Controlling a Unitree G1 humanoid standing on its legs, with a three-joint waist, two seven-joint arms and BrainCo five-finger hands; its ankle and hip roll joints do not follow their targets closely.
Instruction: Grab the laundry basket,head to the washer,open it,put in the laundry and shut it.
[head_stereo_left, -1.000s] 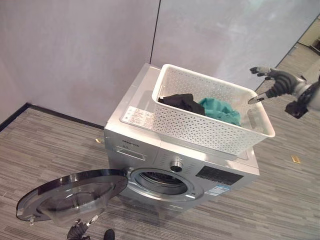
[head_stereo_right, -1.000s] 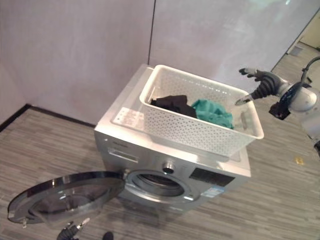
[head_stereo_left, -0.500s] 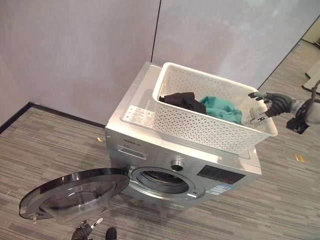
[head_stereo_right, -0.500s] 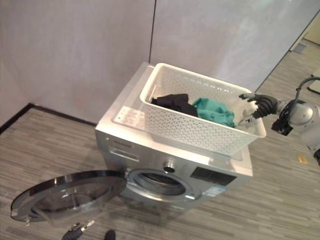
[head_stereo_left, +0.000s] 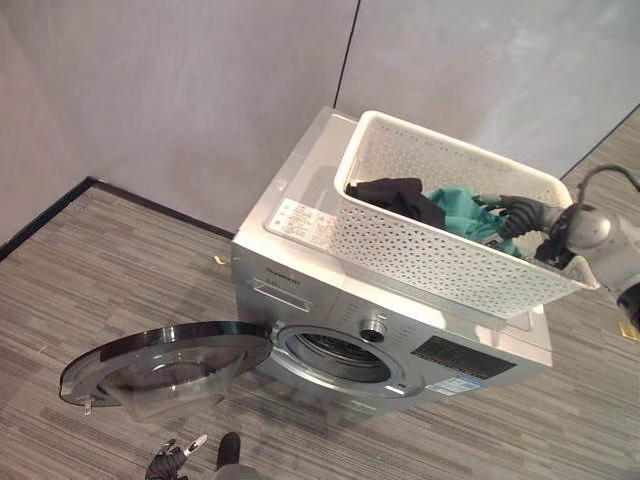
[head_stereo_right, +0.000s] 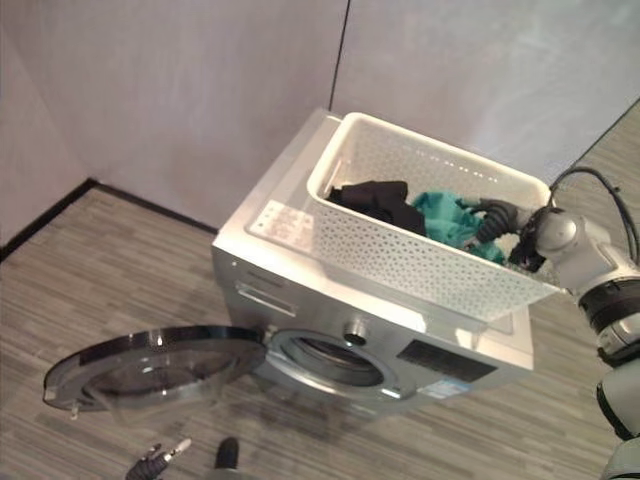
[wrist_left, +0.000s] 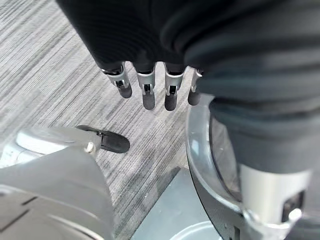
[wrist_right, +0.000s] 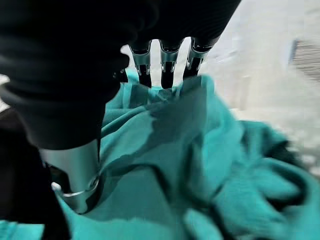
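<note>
On top of the silver washer sits the white perforated laundry basket, holding a black garment toward the left and a teal garment toward the right. Below, the round glass door is swung fully open to the left, leaving the drum opening clear, so the carrying and opening steps look done and the loading step is the one in hand. Reaching into the basket from its right end, the right hand is down among the clothes; in its own wrist view its fingertips are pressed into the folds of the teal cloth, with the thumb low at the fabric, but they have not yet closed on it. Low near the floor by the open door hangs the left hand, fingers relaxed and straight, holding nothing. Judging from this, the next move calls for curling the right fingers firmly round a good bunch of teal cloth, lifting it clear of the basket wall, then carrying it down and in front to the drum; a loose pinch could drop a trailing end on the grey plank floor.
</note>
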